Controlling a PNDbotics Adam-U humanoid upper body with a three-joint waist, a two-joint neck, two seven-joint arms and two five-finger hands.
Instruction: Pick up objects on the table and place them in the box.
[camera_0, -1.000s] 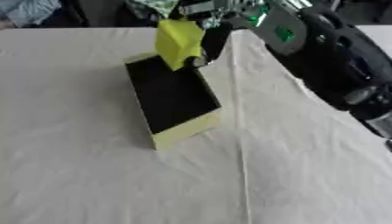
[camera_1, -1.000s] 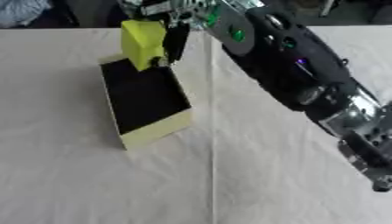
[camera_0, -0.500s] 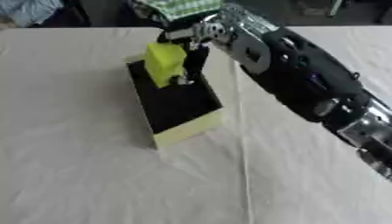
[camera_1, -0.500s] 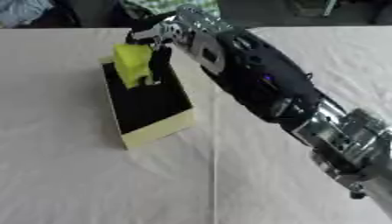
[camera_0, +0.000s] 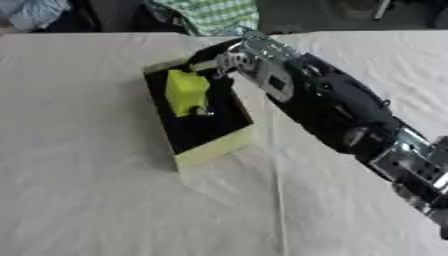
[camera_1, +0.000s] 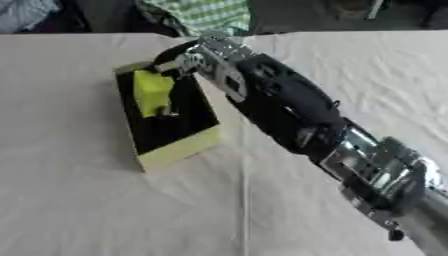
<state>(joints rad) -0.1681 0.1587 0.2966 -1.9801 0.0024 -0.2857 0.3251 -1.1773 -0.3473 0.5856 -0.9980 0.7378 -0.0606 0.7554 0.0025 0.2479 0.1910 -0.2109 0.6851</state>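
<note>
A pale yellow box with a black inside lies open on the white tablecloth, left of centre. A yellow-green block hangs inside the box's opening, over its far half. My right hand reaches in from the right over the box's far rim, fingers curled down round the block. Whether the block touches the box floor I cannot tell. The right arm runs black and silver to the lower right corner. My left hand shows in neither view.
The white tablecloth spreads wide to the left and front, with a crease running down from the box. A person in a checked garment sits at the far edge, beyond the table.
The right hand has come down and forward with the block, from above the box's far rim into the box's opening. The view has not shifted.
</note>
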